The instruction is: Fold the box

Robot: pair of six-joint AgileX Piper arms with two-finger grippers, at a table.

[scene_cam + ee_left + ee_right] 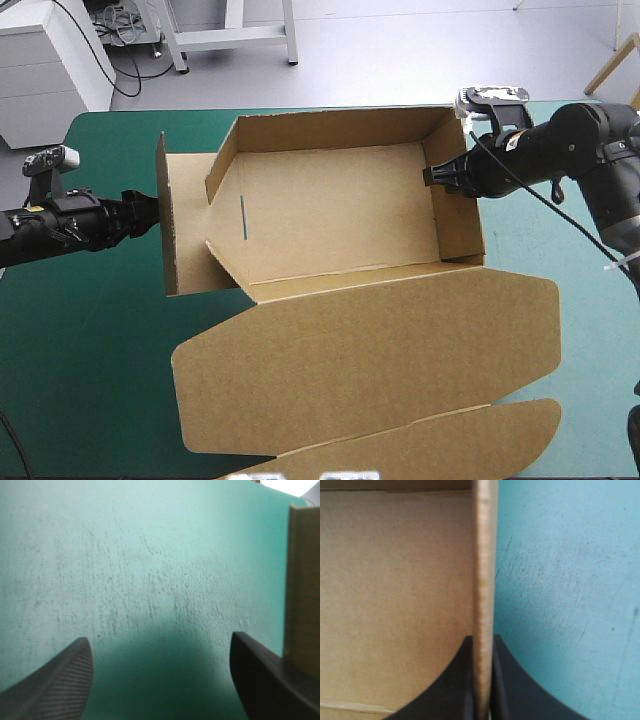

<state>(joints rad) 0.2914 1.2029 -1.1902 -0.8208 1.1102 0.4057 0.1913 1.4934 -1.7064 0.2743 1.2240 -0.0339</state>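
Here, my right claw is clenched on the right wall of the brown box, at the upper right of the high frame. In its wrist view the black fingers pinch the upright board edge, with the box floor on one side and the teal-green table on the other. My left claw, at the frame's left, is released, its fingers wide apart over bare cover, just beside the box's raised left flap. The box sits mid-table, its lid lying flat toward the lower edge.
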